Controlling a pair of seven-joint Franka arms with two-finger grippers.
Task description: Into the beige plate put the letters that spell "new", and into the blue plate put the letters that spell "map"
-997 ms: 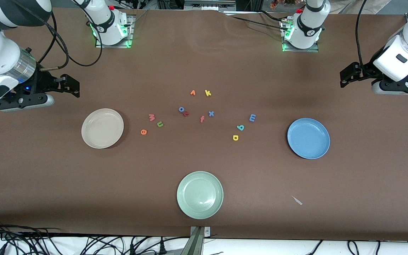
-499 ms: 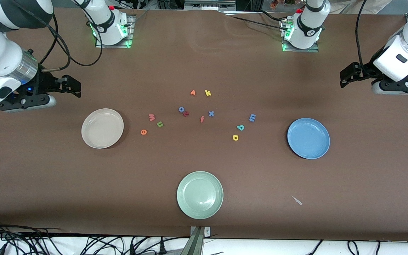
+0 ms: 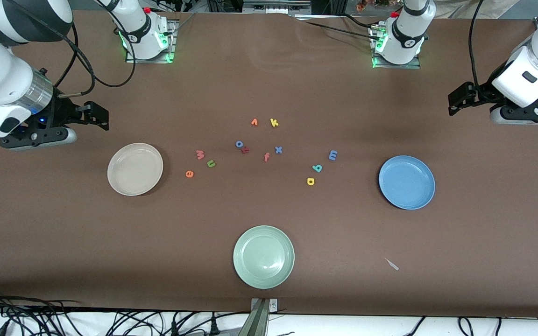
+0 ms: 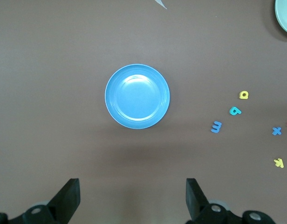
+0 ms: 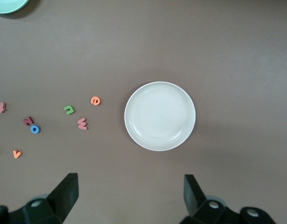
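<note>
Front view: I see both arms cut off at the edges. The right gripper (image 3: 97, 115), at ten o'clock from the beige plate (image 3: 135, 169), stands fully open and holds nothing. The left gripper (image 3: 458, 99), at one o'clock from the blue plate (image 3: 407, 182), is wide open and empty too. The e (image 3: 189, 174), w (image 3: 200, 154) and n (image 3: 211, 163) lie beside the beige plate; the m (image 3: 333, 155), p (image 3: 317, 168) and a (image 3: 310, 181) beside the blue plate.

Two glossy white arms with black joint bands and looping black cables carry black grippers, the right gripper (image 3: 92, 115) at upper left, the left gripper (image 3: 459, 99) at upper right, while both bases glow green
</note>
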